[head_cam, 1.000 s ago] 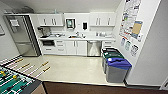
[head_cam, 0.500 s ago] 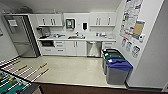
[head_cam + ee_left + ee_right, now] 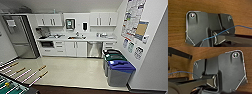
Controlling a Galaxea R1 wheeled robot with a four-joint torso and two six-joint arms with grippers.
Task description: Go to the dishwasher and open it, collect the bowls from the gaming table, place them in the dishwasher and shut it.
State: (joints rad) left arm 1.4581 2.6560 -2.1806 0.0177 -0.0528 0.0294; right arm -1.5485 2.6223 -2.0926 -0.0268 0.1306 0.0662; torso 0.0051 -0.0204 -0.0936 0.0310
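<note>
Facing a small kitchenette from across a pale floor [image 3: 72, 71], the head camera looked at the dishwasher [image 3: 94, 49], a stainless steel front set under the white counter [image 3: 77, 39] between white base cabinets [image 3: 76, 48], its door shut flush with them. No gripper showed in that wide view, so the appliance could only be placed as well ahead of the robot, against the far wall, with open floor between. A sink [image 3: 75, 37] sat on the counter just left of the dishwasher's line, and white wall cupboards [image 3: 50, 20] hung above. A tall steel refrigerator [image 3: 21, 37] stood at the far left end of the run. Along the right-hand wall three lidded bins stood in a row, the nearest one grey with a blue lid [image 3: 121, 66], and posters [image 3: 133, 17] hung on the wall above them. At the near left corner the foosball table [image 3: 11, 86] showed its green field and rods with wooden handles. Both wrist cameras looked down past the robot's own dark plates onto a brown wood-grain surface [image 3: 209, 6], a thin blue cable [image 3: 226, 30] crossing each. Neither picture revealed the fingers, so I could not tell how far the left or the right gripper was open or whether either had hold of anything.
</note>
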